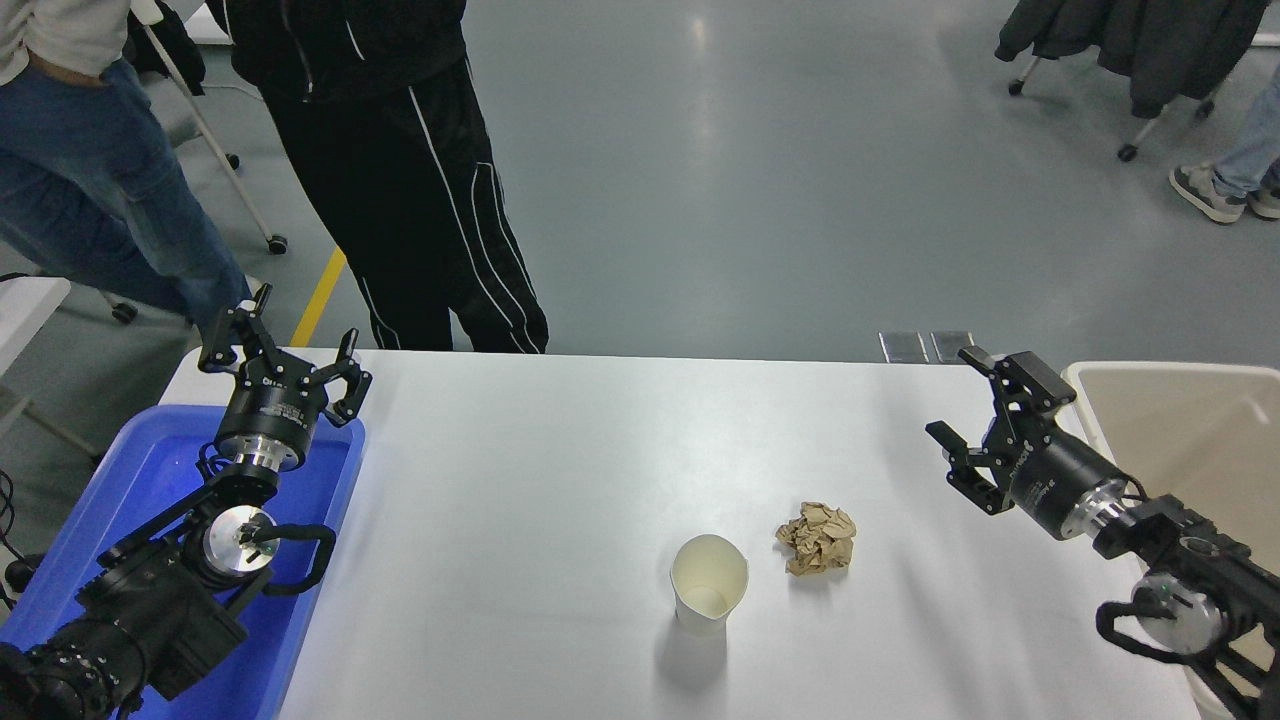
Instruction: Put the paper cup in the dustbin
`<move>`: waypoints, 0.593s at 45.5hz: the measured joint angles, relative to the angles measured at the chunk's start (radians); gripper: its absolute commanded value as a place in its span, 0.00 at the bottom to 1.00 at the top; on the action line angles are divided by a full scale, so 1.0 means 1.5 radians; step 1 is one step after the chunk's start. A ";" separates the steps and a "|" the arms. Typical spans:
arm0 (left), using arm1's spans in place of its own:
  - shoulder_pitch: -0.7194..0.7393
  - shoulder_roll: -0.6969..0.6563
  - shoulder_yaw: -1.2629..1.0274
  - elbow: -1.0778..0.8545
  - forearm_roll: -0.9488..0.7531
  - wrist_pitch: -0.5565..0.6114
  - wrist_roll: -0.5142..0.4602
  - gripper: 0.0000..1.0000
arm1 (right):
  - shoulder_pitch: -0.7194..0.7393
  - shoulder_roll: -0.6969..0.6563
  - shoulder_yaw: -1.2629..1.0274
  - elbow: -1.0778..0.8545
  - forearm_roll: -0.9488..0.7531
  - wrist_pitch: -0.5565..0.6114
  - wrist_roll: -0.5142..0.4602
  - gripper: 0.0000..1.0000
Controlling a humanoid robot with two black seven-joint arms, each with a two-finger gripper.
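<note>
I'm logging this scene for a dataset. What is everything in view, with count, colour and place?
paper cup: 1, white with cream inside, upright on the table, near the front, right of centre
paper ball: 1, brown, crumpled, on the table just right of the cup, apart from it
dustbin: 1, beige, past the table's right edge
tray: 1, blue, at the table's left edge, under the left arm
table: 1, white
people: 2 standing at the far left, one in black trousers, one in blue jeans; a third's shoes at the far right
left gripper: 1, black, open, parked over the tray
right gripper: 1, black, open, over the table's right side, beside the dustbin
</note>
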 measured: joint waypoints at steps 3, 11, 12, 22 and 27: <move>0.000 0.000 0.000 0.000 0.000 0.000 0.000 1.00 | 0.018 -0.012 -0.026 0.014 -0.050 -0.002 -0.006 1.00; 0.000 0.000 0.000 0.000 0.000 0.000 0.000 1.00 | 0.093 -0.045 -0.127 0.037 -0.144 -0.005 -0.016 1.00; 0.000 0.000 0.000 0.000 0.000 0.000 0.000 1.00 | 0.103 -0.049 -0.139 0.039 -0.149 -0.005 -0.017 1.00; 0.000 0.000 0.000 0.000 0.000 0.000 0.000 1.00 | 0.261 -0.078 -0.328 0.066 -0.193 -0.003 -0.021 1.00; 0.000 0.000 0.000 0.000 0.000 0.000 0.000 1.00 | 0.345 -0.080 -0.436 0.082 -0.218 -0.002 -0.021 1.00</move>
